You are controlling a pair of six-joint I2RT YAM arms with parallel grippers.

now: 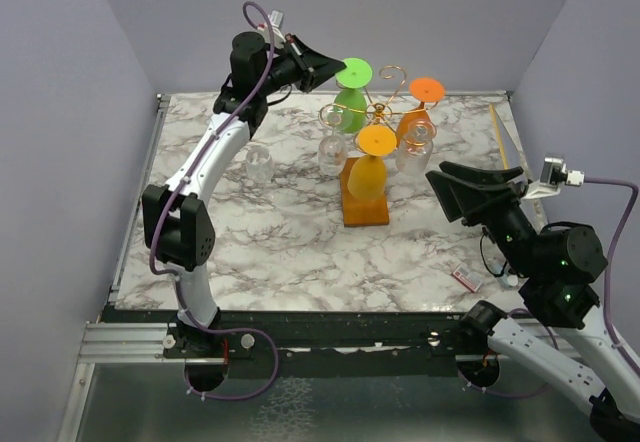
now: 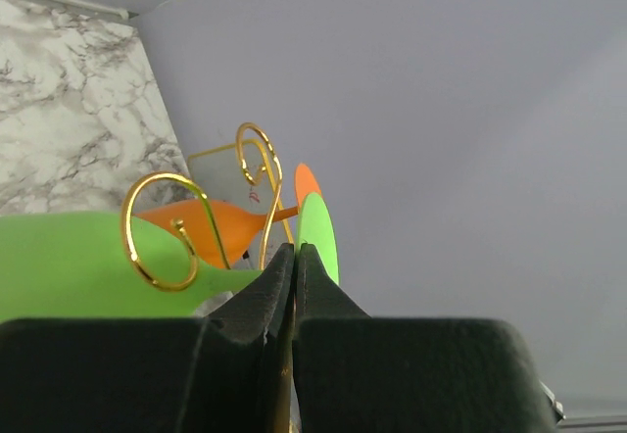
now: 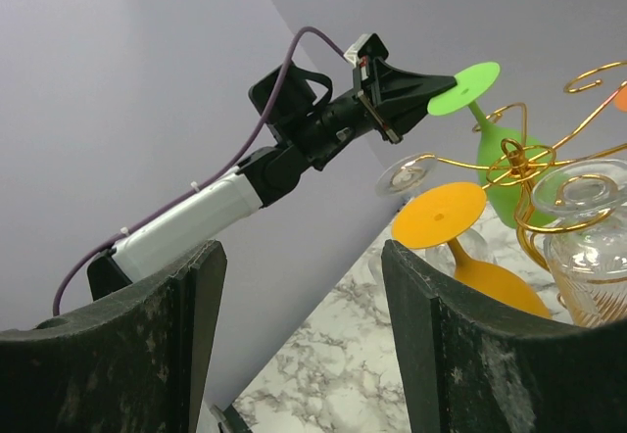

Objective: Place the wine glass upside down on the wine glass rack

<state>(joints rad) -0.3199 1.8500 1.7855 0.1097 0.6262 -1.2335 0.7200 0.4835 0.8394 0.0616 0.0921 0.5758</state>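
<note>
The green wine glass [image 1: 350,108] hangs upside down on the gold wire wine glass rack [image 1: 380,112], its round foot on top. My left gripper [image 1: 338,68] is shut on the rim of that foot. In the left wrist view the shut fingertips [image 2: 295,249] meet the foot edge-on, with the green glass [image 2: 59,266] and a gold spiral arm [image 2: 162,175] behind. The right wrist view shows the left gripper [image 3: 446,85] at the green foot [image 3: 465,85]. My right gripper [image 1: 442,192] is open and empty, right of the rack, and shows in its own view [image 3: 299,257].
An orange glass [image 1: 425,90], a yellow-orange glass [image 1: 368,174] and two clear glasses [image 1: 332,148] also hang on the rack, which stands on a brown wooden base [image 1: 365,212]. A clear glass [image 1: 259,165] lies on the marble table to the left. A small pink item [image 1: 466,279] lies near the front right.
</note>
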